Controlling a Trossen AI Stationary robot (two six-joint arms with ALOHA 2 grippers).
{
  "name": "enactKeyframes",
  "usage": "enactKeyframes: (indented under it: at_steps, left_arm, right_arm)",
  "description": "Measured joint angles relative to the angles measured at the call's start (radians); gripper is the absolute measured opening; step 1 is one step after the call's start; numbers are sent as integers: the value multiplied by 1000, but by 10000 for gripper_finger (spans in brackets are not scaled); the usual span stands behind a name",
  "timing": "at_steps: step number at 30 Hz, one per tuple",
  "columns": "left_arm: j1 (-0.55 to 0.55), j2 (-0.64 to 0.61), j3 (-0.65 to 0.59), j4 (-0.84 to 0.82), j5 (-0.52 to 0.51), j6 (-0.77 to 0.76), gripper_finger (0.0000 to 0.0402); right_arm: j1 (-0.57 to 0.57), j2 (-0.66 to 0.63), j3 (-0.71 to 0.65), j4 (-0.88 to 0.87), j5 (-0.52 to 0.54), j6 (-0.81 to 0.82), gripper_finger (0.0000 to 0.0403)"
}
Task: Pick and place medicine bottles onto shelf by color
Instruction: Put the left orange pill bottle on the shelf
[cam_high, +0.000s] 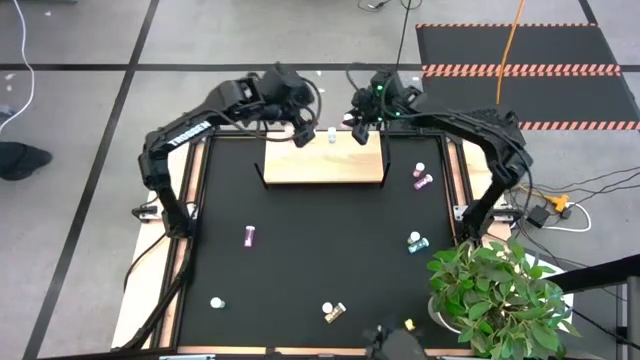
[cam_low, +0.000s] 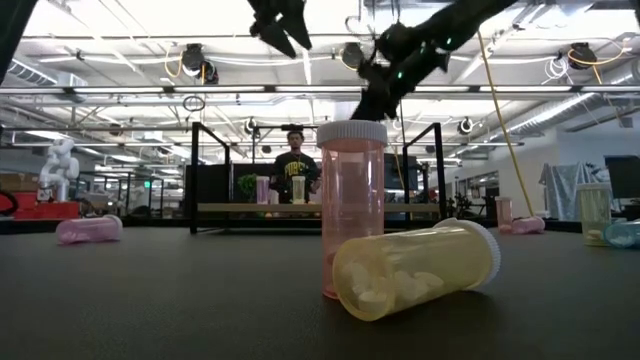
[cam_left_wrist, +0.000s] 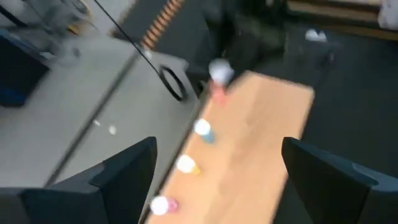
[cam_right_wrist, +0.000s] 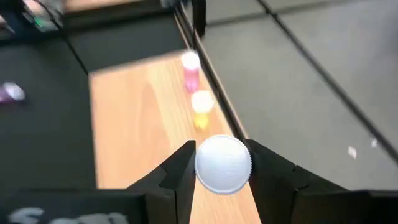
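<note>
The light-wood shelf (cam_high: 322, 158) lies at the table's far edge. Along its far rim stand a pink bottle (cam_left_wrist: 163, 205), a yellow one (cam_left_wrist: 185, 165) and a blue one (cam_left_wrist: 203, 129). My left gripper (cam_left_wrist: 217, 155) hovers open over that row and holds nothing; the high view puts it (cam_high: 305, 135) over the shelf's far left part. My right gripper (cam_right_wrist: 222, 158) is shut on a white-capped bottle (cam_left_wrist: 219, 78) with a pinkish body, above the shelf's far right part (cam_high: 358, 128). Loose bottles lie on the black table: pink (cam_high: 249, 236), teal (cam_high: 415, 241), yellow (cam_high: 334, 312). My right gripper pinches the bottle between its two fingers at the white cap (cam_right_wrist: 206, 165), one finger on each side. The fingers slant down from the table's right toward the shelf. The bottle is upright; whether its base stands on the shelf or hangs clear, I cannot tell.
More bottles lie by the shelf's right end (cam_high: 422, 178) and near the front edge (cam_high: 217, 302). A pink bottle (cam_low: 350, 210) stands and a yellow one (cam_low: 415, 270) lies just before the low camera. A potted plant (cam_high: 500, 290) stands at the near right corner. A person stands beyond the table.
</note>
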Motion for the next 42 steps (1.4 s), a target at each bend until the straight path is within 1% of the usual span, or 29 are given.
enactKeyframes:
  at_steps: [5,13,15,20,29,32,38,42]
  left_arm:
    - [27,-42,0,-10,-3,-4,347]
    - [32,-49,-1,-16,-4,-3,347]
    - [32,-49,-1,-16,-4,-1,347]
    - [34,-49,-1,-15,-4,0,347]
    - [36,-49,-2,-14,-4,-4,347]
    - [36,-49,-2,-14,-3,-8,347]
    - [36,-49,-2,-13,-3,-24,347]
    - [36,-49,-2,-13,-3,-33,347]
  right_arm:
    - [-9,79,-1,18,22,-35,123]
    - [-28,150,-1,39,29,-53,123]
    - [-34,155,-1,35,51,-62,123]
    - [-47,160,-9,46,45,-72,123]
    - [-47,162,-122,85,44,-73,123]
    - [-47,158,-148,127,50,-74,123]
    - [-54,158,-151,169,70,-46,123]
    - [-60,158,-152,164,69,-45,123]
